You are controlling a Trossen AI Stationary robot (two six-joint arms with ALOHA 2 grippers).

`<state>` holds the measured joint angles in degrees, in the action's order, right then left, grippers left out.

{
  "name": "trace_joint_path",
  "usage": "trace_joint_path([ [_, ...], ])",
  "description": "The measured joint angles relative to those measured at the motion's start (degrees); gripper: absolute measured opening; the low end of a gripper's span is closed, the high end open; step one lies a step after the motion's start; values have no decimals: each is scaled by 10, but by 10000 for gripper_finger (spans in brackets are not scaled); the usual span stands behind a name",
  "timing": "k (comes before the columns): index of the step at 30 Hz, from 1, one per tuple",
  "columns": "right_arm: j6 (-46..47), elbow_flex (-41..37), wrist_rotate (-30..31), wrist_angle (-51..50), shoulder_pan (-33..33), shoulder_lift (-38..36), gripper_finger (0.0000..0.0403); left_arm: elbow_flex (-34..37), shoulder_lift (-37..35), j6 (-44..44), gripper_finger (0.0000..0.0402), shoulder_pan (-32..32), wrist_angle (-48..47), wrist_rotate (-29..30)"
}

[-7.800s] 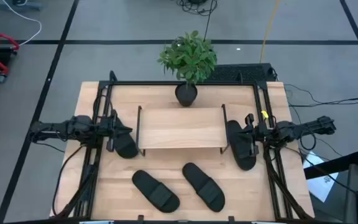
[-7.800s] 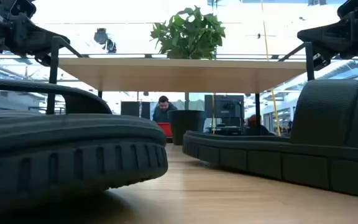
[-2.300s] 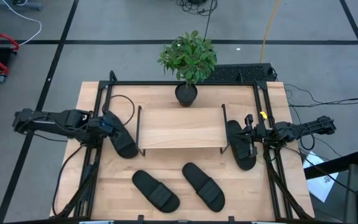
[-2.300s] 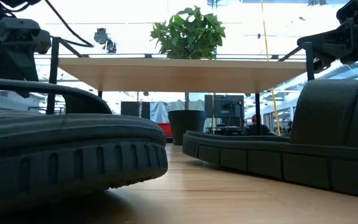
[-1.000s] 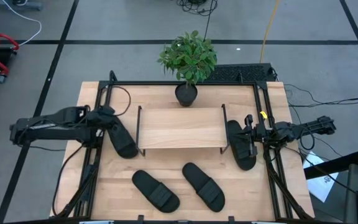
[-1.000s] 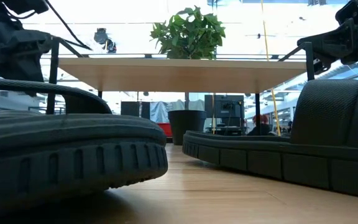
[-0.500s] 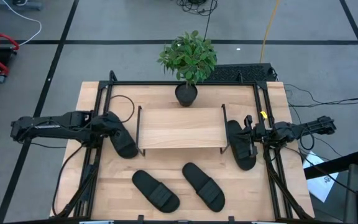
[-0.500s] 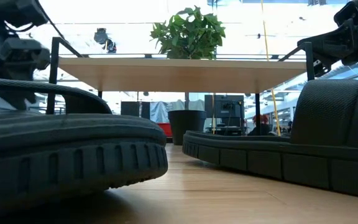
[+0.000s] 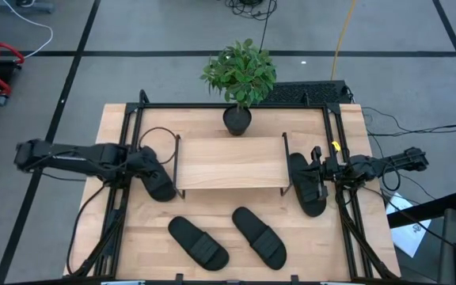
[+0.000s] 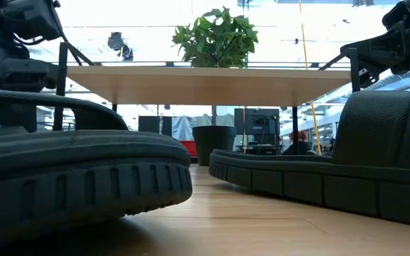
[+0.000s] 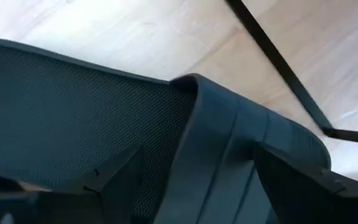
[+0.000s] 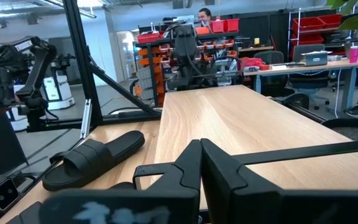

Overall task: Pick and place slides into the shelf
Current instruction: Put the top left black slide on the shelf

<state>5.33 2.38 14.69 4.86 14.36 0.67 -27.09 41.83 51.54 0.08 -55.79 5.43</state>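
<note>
Several black slides lie sole-down on the table. One slide (image 9: 156, 179) lies left of the shelf (image 9: 229, 162), one slide (image 9: 307, 184) lies right of it, and two (image 9: 199, 241) (image 9: 258, 236) lie near the front edge. My left gripper (image 9: 146, 163) is low over the left slide and open. Its fingers (image 11: 114, 180) stand on either side of that slide's strap. My right gripper (image 9: 317, 169) is shut, above the outer edge of the right slide. My left gripper comes from above with one finger on each side of the left slide's strap (image 11: 222, 149). I cannot tell whether the fingers touch the strap. The slide lies flat on the table.
A potted plant (image 9: 240, 75) stands behind the shelf at the far edge. Black frame rails (image 9: 125, 198) run along the table's left and right sides. Bare wood shows between the shelf and the two front slides.
My left gripper has gone a little toward the near edge, along the left slide. The slides have stayed where they were.
</note>
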Motion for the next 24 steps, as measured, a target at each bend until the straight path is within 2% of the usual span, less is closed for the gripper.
trace_joint_path([
  [6,0,0,0,0,0,0,0,-1,39,-22,304,-29,6,-31],
  [10,0,0,0,0,0,0,0,0,43,-39,272,-38,3,-44],
  [13,0,0,0,0,0,0,0,0,42,-41,216,-40,0,-44],
  [19,0,0,0,1,0,0,0,-2,42,-38,41,-40,0,-49],
  [20,0,0,0,2,0,0,0,-5,42,-35,22,-40,0,-48],
  [24,0,0,0,5,0,0,0,-32,43,-24,13,-42,-39,-31],
])
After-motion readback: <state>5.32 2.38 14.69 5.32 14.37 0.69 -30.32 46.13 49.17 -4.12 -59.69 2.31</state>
